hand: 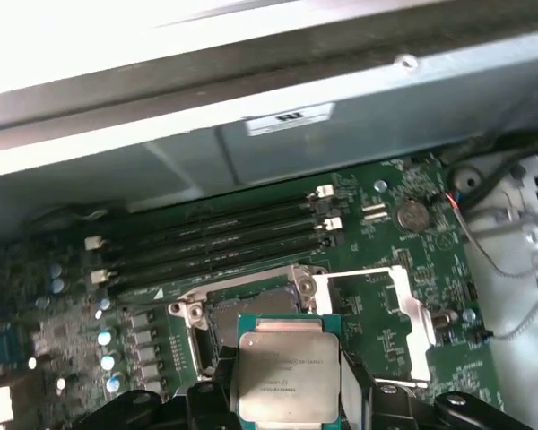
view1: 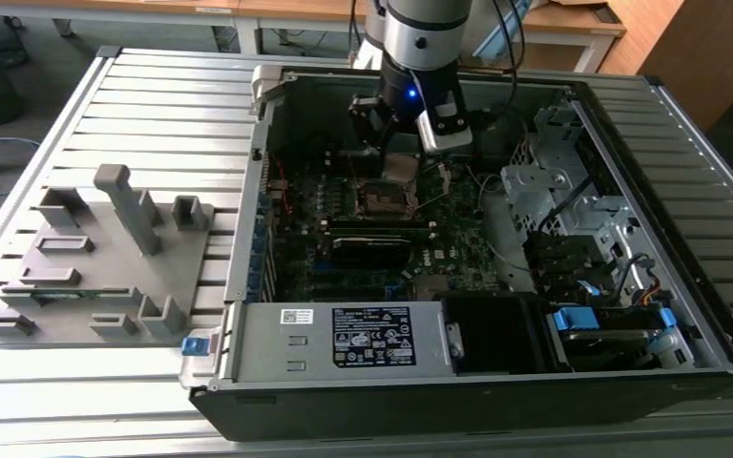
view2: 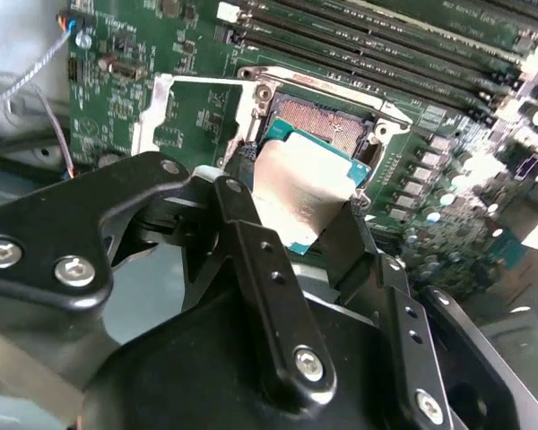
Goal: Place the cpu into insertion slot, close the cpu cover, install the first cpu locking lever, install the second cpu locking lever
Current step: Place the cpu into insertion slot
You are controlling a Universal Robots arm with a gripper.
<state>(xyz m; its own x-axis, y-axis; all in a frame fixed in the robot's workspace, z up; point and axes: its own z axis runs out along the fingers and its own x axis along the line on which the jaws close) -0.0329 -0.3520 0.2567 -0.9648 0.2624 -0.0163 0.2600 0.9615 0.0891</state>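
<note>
Right now the gripper (view2: pixel 307 235) is clamping the cpu (view2: pixel 309 188) by two opposite edges, with a black finger (view2: pixel 242 224) pressing on either side. In the second wrist view the chip is tilting, its dull metallic top facing up and its green edge hanging over the near rim of the insertion slot (view2: pixel 327 121). Whether it is touching that rim cannot be told.

In the first wrist view the cpu (hand: pixel 289 376) is sitting between the gripper (hand: pixel 289 399) tips, just beside the insertion slot (hand: pixel 222 315) and not seated in it. The cpu cover (hand: pixel 414 313) is lying flipped open next to the slot, green circuit board (hand: pixel 377 202) showing through its window. Long black memory slots (hand: pixel 215 237) are running along the far side of the slot.

In the exterior view the gripper (view1: pixel 401 157) is reaching down into the open computer case (view1: pixel 252 343), holding the cpu (view1: pixel 400 170) just above the insertion slot (view1: pixel 386 198). The case is lying on a slatted metal bench (view1: pixel 150 95), and a grey fixture (view1: pixel 99 277) is standing well apart on the exterior view's left.
</note>
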